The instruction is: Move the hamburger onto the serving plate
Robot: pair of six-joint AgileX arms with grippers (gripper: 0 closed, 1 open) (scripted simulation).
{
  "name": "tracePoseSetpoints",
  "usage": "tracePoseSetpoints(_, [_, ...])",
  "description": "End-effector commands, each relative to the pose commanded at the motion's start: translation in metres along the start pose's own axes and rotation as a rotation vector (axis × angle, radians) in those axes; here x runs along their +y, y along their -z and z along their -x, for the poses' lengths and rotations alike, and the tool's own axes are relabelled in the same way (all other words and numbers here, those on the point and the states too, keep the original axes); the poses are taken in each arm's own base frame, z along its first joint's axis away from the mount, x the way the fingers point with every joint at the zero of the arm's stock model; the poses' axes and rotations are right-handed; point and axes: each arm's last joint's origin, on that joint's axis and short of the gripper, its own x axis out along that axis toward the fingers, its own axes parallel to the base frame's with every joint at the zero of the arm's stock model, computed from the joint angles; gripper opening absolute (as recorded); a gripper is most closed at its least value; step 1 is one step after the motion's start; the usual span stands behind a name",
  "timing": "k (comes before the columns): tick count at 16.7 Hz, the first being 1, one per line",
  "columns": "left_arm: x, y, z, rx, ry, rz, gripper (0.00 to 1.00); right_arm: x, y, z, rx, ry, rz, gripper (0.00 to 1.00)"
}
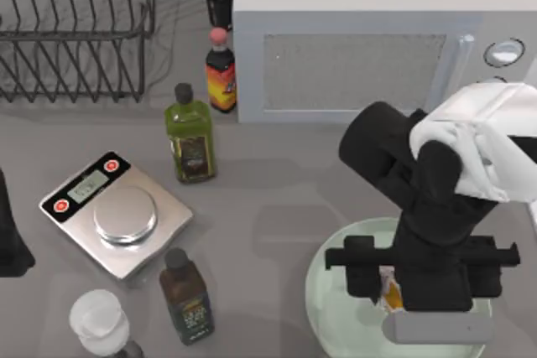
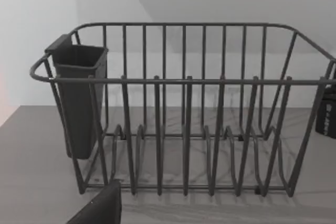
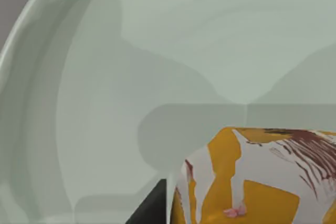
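The pale mint-green serving plate (image 1: 323, 295) lies at the table's front right. My right gripper (image 1: 409, 293) hangs low over it, pointing down. A sliver of the orange-yellow hamburger (image 1: 390, 291) shows under the black gripper body. In the right wrist view the hamburger (image 3: 252, 182) is close up, orange with pale and dark red patches, just above the plate (image 3: 105, 103). One dark finger (image 3: 151, 209) presses against its side, so the gripper is shut on it. My left arm (image 1: 8, 236) is parked at the left edge.
A kitchen scale (image 1: 117, 215) sits front left, with an oil bottle (image 1: 191, 136), a dark bottle (image 1: 186, 295) and a pale jar (image 1: 99, 320) around it. Two sauce bottles (image 1: 221, 69) stand beside the microwave (image 1: 369, 35). A wire dish rack (image 1: 75, 23) fills the back left.
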Motion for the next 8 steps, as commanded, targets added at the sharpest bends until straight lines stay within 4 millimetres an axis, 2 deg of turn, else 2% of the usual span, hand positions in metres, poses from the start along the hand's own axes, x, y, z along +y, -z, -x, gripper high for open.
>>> tracePoseSetpoints(8, [0.0,0.0,0.0,0.0,0.0,0.0,1.0,0.0,0.0,0.0,0.0,0.0,0.0,0.83])
